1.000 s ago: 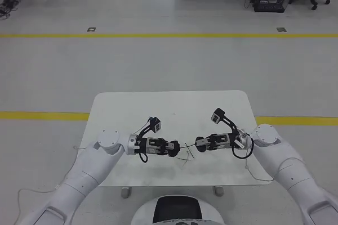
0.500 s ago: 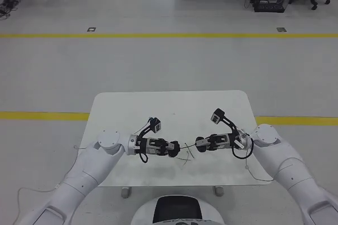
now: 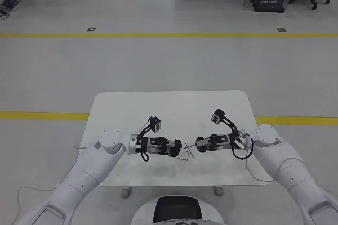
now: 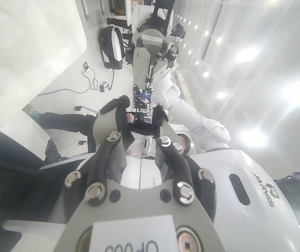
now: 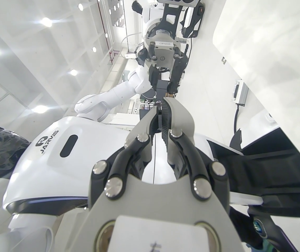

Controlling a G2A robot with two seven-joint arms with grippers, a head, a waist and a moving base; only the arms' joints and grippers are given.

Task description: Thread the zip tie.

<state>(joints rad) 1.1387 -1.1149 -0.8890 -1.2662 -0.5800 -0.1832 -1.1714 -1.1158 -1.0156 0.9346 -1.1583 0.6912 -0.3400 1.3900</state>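
Left gripper point(image 3: 176, 148) has edged toward 3 o'clock, narrowing the gap to the right gripper point(image 3: 198, 143), which has held position. Both hang above the counter point(image 3: 169, 107) near its 6 o'clock edge. Zip tie point(image 3: 188, 145) runs between them as a thin dark line, and the right gripper is pressed together on its strap. Whether the left gripper clamps the tie, I cannot tell. Judged step: lining up tail and head. Next move calls for fine alignment, then a slow, straight feed along the 9-to-3 line.
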